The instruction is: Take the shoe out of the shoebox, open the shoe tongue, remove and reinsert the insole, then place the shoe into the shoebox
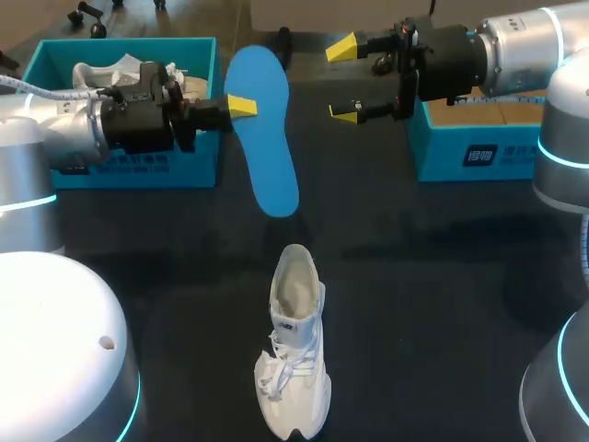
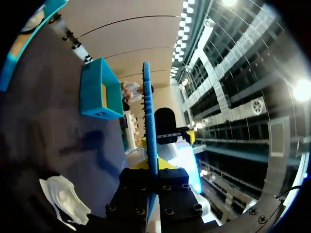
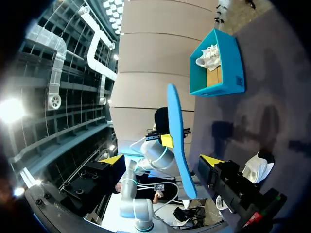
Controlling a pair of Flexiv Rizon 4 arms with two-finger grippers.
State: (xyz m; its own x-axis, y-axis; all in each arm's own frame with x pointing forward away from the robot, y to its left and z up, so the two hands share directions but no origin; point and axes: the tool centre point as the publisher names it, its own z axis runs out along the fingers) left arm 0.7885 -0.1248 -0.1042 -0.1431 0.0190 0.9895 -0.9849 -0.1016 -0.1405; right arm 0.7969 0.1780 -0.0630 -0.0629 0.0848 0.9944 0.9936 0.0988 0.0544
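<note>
The insole [image 1: 262, 138] is out of the shoe [image 1: 296, 354] and held in the air beyond the shoe's heel, well apart from it, so removal looks done and reinsertion not yet begun. The left end effector [image 1: 241, 106] is clamped on the insole's edge near its upper half, and the blue sole hangs down from there toward the shoe. The right end effector [image 1: 342, 81] is on the insole's other side, close to it but not touching, with its 2 yellow tips spread wide and nothing between them. The shoe stands upright on the desk [image 1: 442, 304], toe toward the robot, its mouth gaping and the tongue seemingly pulled forward, so taking it out and opening it also appear finished. That leaves 2 steps: sliding the insole back in and boxing the shoe. 2 blue boxes sit beyond the shoe: the left box [image 1: 138, 170] holds another white shoe [image 1: 110, 74], while the right box [image 1: 460, 157] shows only brown card inside.
</note>
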